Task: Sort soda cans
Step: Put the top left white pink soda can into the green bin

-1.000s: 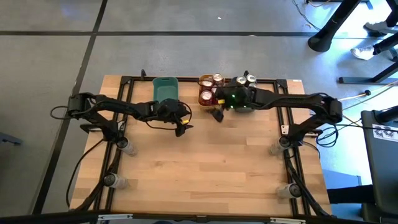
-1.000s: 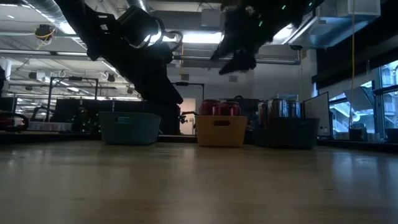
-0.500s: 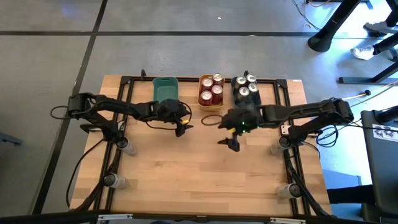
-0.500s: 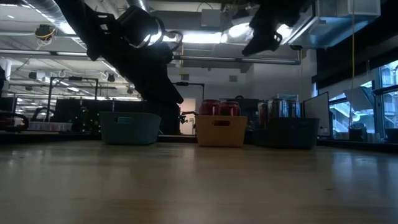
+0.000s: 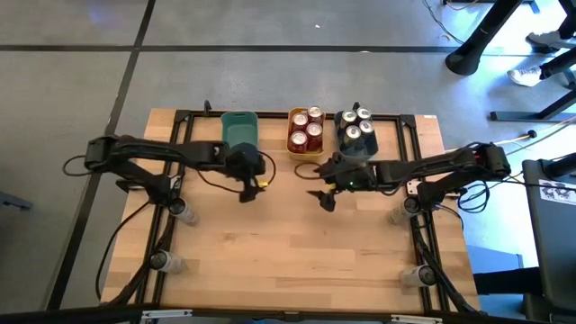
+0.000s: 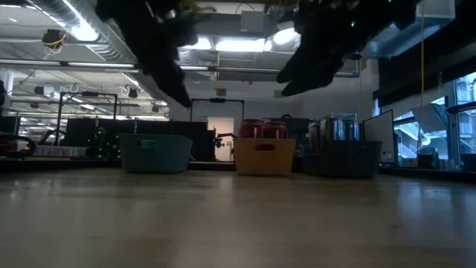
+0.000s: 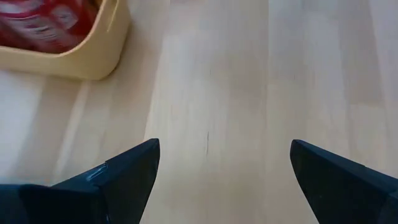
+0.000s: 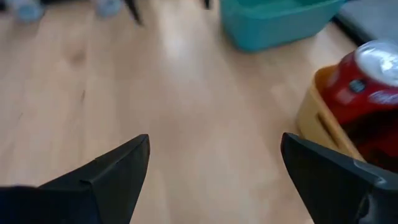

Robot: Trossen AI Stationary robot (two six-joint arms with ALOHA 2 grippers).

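1. Right gripper (image 5: 322,199) hung over bare wood just in front of the yellow bin (image 5: 305,155), its fingers spread wide with nothing between them; a second earlier it had been reaching in over the back row of bins, and half a second earlier it had swung out over the open table.
2. Left gripper (image 5: 245,191) was likewise wide open and empty, hovering just in front of the teal bin (image 5: 239,128); it had shifted only slightly, drawing a little nearer the bin's front.
3. The red soda cans (image 5: 307,128) stood upright in the yellow bin, and the silver-grey soda cans (image 5: 356,126) stood in the grey bin (image 5: 369,147) beside it; the teal bin showed no cans from above.
4. Loose cans were visible near the left and right edges of the table (image 5: 297,261) in the high view.
5. The right arm's retreat with empty fingers read as the end of a drop-off, not the start of a pick.
6. With the cans at the table's sides still unbinned, the sorting looked unfinished, and the left arm seemed headed for the loose cans on the left.
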